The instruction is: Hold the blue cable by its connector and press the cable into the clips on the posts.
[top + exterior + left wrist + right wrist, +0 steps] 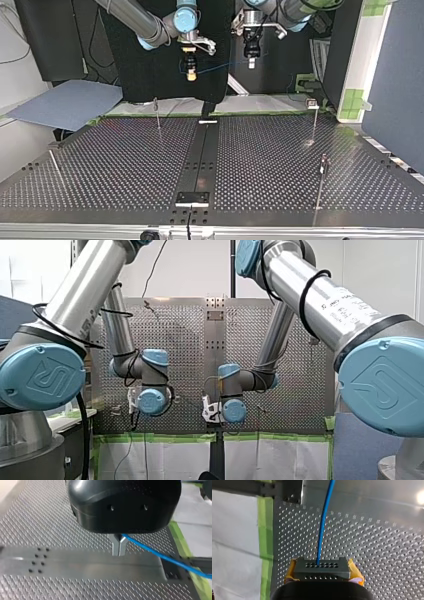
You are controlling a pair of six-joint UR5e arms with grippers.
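Observation:
The blue cable (222, 66) hangs taut in the air between my two grippers, above the table's far edge in the top view. My left gripper (119, 553) has its metal fingers shut on the cable (160, 556), which runs off to one side. My right gripper (322, 572) is shut with its yellow pads (354, 570) on the dark grey connector (322, 565); the cable (323, 527) leaves the connector straight ahead. In the top view my right gripper (190, 75) is at the left and my left gripper (251, 63) at the right. Both are high above the perforated table (125, 165).
Thin posts stand on the table: one at the back left (157, 114), one with a clip head at the back right (313, 120), one nearer at the right (323, 172). A thin rod (56, 167) stands at the left. A dark strip (202, 160) runs down the middle.

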